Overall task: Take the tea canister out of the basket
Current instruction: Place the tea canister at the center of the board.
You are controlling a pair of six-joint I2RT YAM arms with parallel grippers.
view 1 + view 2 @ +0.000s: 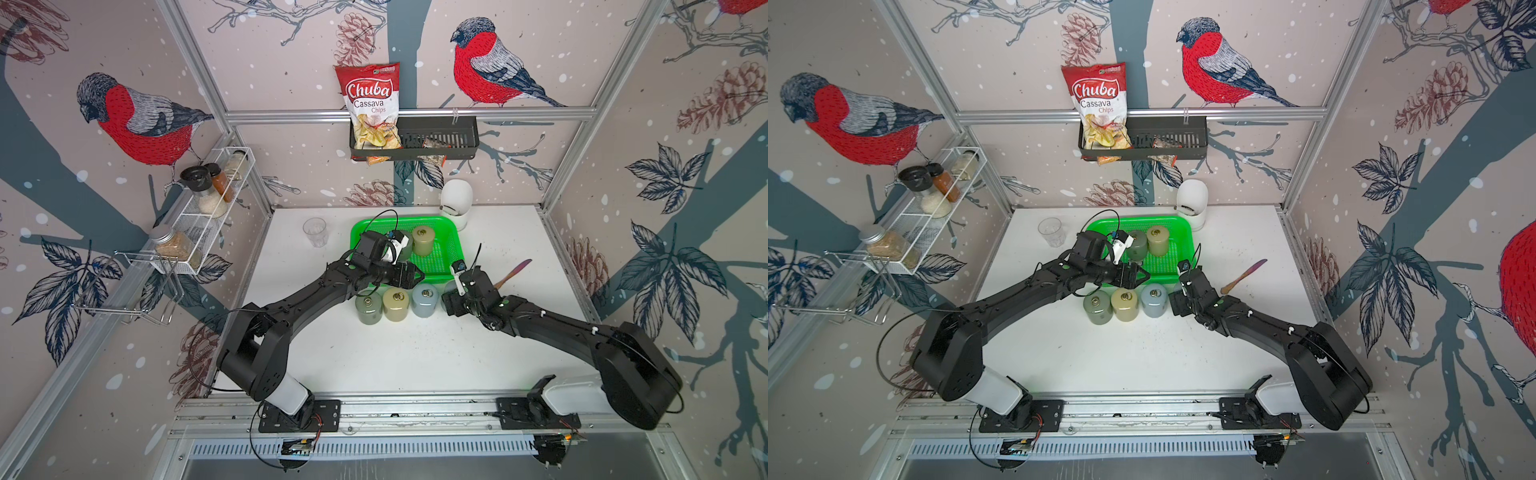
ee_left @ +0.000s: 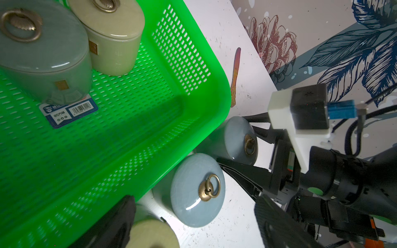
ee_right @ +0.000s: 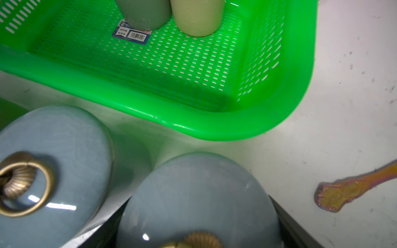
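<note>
The green basket point(image 1: 457, 249) point(image 2: 214, 85) sits mid-table. Inside it stand a grey-green tea canister point(image 2: 43, 49) and a beige one point(image 1: 424, 241), side by side at the back. My right gripper point(image 3: 196, 223) is shut on a blue-grey canister point(image 3: 193, 193) just outside the basket's front right corner. In the left wrist view its black fingers straddle that canister point(image 2: 238, 139). My left gripper point(image 2: 193, 206) hangs open over the basket's front rim, with nothing held. Below it are another blue-grey canister point(image 2: 197, 191) and a beige lid.
Three canisters line the table in front of the basket: dark green point(image 1: 368, 309), beige point(image 1: 395, 304), blue-grey point(image 1: 424, 300). An iridescent table knife lies to the right. A glass point(image 1: 315, 231) and a white container point(image 1: 456, 203) stand behind. Racks hang on the walls.
</note>
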